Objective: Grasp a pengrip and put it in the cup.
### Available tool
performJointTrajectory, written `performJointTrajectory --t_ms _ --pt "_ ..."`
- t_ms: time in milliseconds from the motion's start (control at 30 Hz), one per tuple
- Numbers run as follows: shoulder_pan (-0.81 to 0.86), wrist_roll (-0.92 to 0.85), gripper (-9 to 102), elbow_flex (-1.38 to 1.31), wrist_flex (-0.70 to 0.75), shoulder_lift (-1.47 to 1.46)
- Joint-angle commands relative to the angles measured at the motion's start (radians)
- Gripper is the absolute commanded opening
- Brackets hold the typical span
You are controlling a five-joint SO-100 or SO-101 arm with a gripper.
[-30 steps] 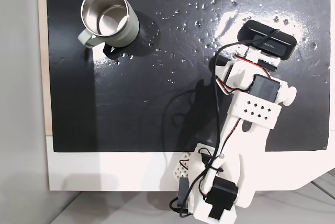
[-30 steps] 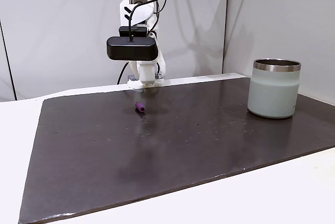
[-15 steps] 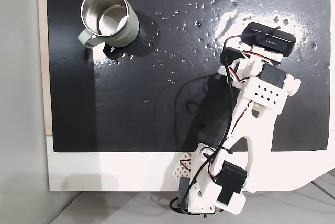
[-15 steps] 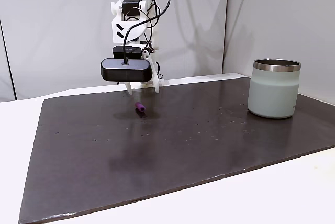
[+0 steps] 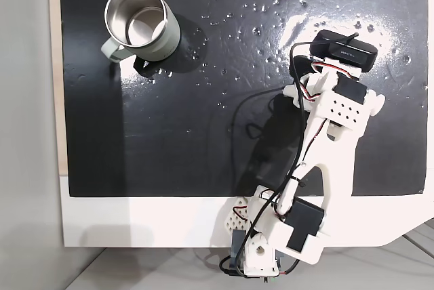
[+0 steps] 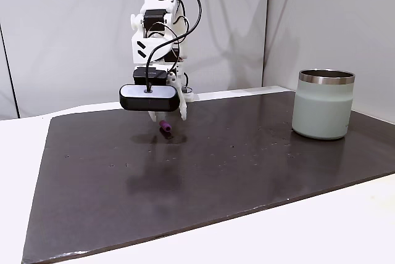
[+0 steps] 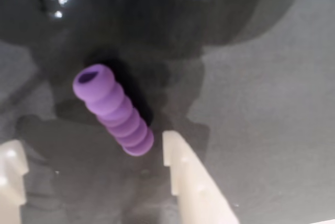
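Spread wide, the gripper (image 7: 94,182) hung just above the black mat (image 7: 272,130) in the wrist view, its two pale fingers (image 7: 188,182) parted, with nothing held between them. Between and just ahead of the fingertips lay the pengrip (image 7: 113,110) — a small purple ribbed tube on its side, tilted, its hollow end turned away from the gripper and its near end close beside the right-hand finger as that view showed it.

From a fixed view at table height, the gripper (image 6: 166,115) stood low over the pengrip (image 6: 165,127), the white arm (image 6: 157,29) folded above it. Well apart, toward the right of that view, the cup (image 6: 323,105) stood upright on the mat (image 6: 216,171).

From a fixed view above, the cup (image 5: 139,22) sat at the far left corner of the mat (image 5: 169,134) — its steel inside bare — while the arm (image 5: 325,141) reached in from the near edge.
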Motion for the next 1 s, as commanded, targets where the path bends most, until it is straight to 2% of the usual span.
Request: performJointTrajectory --t_ms 0,267,600,833,967 --pt "0.0 -0.005 25 -0.061 -0.023 -0.002" --pt "0.0 -0.003 20 -0.055 -0.069 -0.049" --pt "0.0 0.0 0 0.025 -0.158 -0.052" --pt "0.005 0.015 0 0.041 -0.178 -0.041" --pt "-0.018 0.087 0 -0.029 -0.086 -0.008"
